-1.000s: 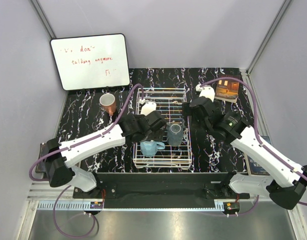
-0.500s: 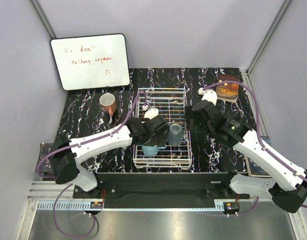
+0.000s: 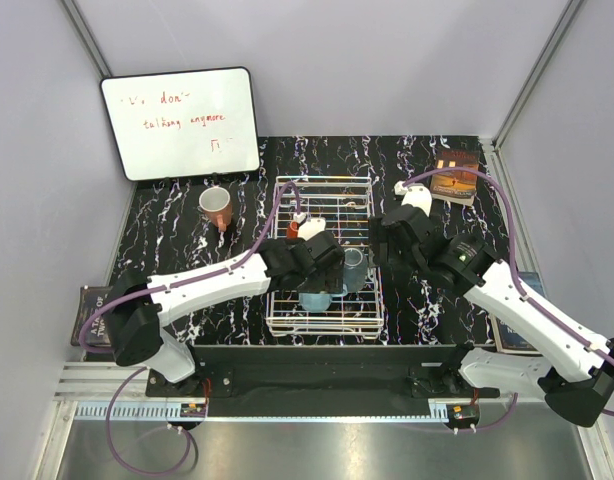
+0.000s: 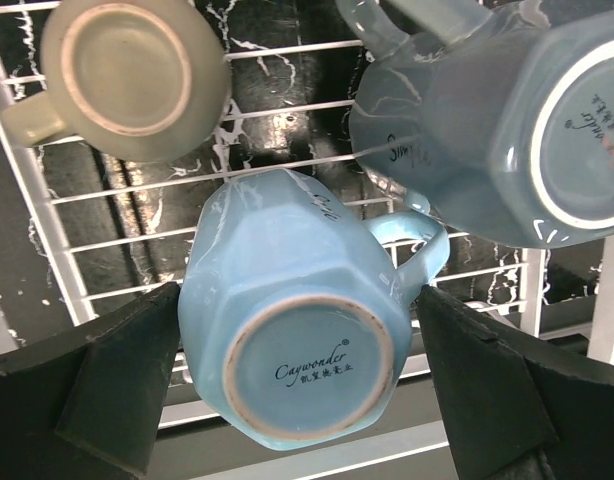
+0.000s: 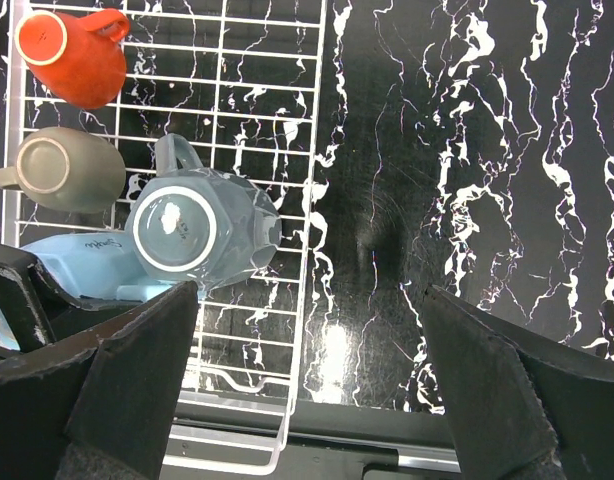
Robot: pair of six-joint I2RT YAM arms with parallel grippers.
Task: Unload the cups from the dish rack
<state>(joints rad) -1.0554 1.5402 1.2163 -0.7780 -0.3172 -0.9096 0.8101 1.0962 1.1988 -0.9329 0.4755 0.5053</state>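
Observation:
The white wire dish rack (image 3: 327, 190) stands mid-table. In it a light blue faceted cup (image 4: 297, 360) lies with its base up, between my left gripper's open fingers (image 4: 117, 390). The left gripper (image 4: 299, 390) straddles it, jaws wide, right finger by the handle. A taupe cup (image 4: 117, 75) and a dark grey cup (image 4: 487, 120) sit beside it. The right wrist view shows a red cup (image 5: 72, 55), the taupe cup (image 5: 67, 170), the dark grey cup (image 5: 202, 230) and the rack (image 5: 312, 150). My right gripper (image 5: 307, 380) is open and empty over the table by the rack's right edge. A salmon-orange cup (image 3: 216, 207) stands on the table left of the rack.
A whiteboard (image 3: 179, 122) with red writing leans at the back left. A book (image 3: 455, 178) lies at the back right, another (image 3: 517, 320) at the right edge. A dark flat object (image 3: 92, 300) lies at the left edge.
My left gripper has moved right and down over the rack, and it now straddles the light blue cup. My right gripper has shifted slightly to the front, staying beside the rack.

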